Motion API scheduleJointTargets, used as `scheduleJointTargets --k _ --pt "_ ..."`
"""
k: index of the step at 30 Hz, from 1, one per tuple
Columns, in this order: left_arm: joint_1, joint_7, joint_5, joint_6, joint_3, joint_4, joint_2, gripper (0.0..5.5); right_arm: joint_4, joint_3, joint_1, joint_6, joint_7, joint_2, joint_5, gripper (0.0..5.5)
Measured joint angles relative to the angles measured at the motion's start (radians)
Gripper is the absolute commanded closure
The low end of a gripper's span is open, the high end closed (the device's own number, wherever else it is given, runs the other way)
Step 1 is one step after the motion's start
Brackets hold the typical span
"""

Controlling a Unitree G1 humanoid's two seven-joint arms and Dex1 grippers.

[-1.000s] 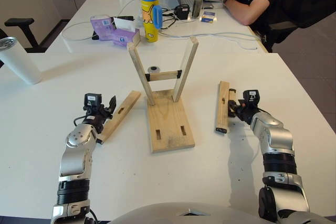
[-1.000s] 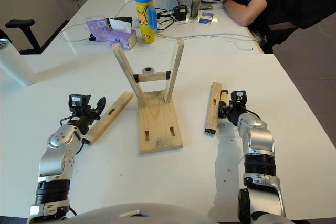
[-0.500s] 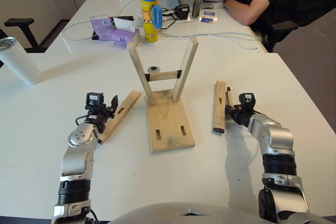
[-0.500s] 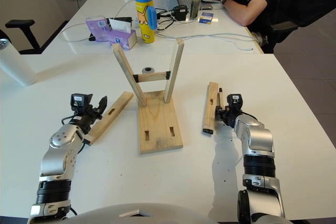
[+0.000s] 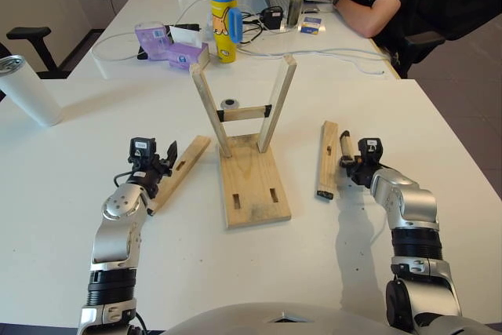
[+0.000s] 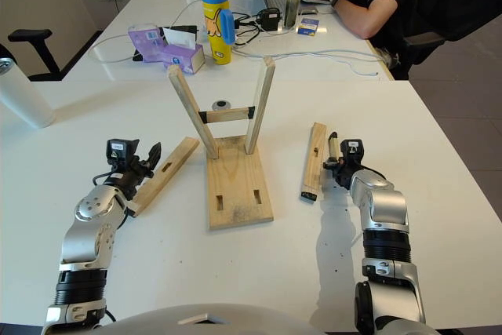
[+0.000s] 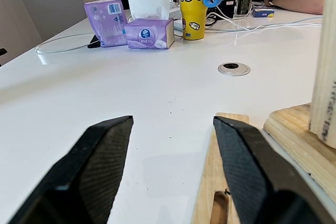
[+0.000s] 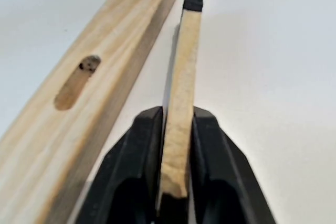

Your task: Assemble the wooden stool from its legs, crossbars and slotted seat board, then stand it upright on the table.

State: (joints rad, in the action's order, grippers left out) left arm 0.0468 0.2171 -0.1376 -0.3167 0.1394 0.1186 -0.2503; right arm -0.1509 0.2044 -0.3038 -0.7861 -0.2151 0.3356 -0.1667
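The white table carried everything. In its middle the slotted seat board lay flat, and two legs stood up from its far end, leaning apart from each other, with the fitted crossbar between them. Two slots at the near end of the board were open.

On the robot's left a loose leg lay on the table, near the board but apart from it. The left gripper was spread open at the near end of this leg, holding nothing. One finger was over the wood, but I could not tell if it touched.

On the right another loose leg lay beside the board. The right gripper was closed on the loose crossbar, a thin stick just beside that leg.

Farther back stood a white tumbler, a yellow cup with a blue handle, two purple tissue packs and a round cable hole. None of them stood between the grippers and the parts. The cup and the packs had printed labels.
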Motion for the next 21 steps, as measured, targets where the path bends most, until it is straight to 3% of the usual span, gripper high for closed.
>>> scheduleJointTargets --k 6,11,17,21 --pt "0.001 0.000 -0.008 -0.007 0.000 0.003 0.000 2.66 0.001 0.029 -0.028 0.040 0.051 -0.010 0.000 5.09" --pt "0.029 0.004 -0.092 -0.042 0.040 0.028 0.015 2.66 0.030 0.050 -0.112 0.252 0.054 -0.008 -0.001 5.09" --pt "0.069 0.033 -0.577 -0.214 0.122 0.167 0.096 2.66 0.105 0.062 -0.197 0.367 -0.041 -0.013 -0.110 5.09" --pt "0.070 0.046 -0.900 -0.294 0.135 0.261 0.106 2.66 0.194 0.103 -0.222 0.189 -0.137 -0.033 -0.471 5.09"
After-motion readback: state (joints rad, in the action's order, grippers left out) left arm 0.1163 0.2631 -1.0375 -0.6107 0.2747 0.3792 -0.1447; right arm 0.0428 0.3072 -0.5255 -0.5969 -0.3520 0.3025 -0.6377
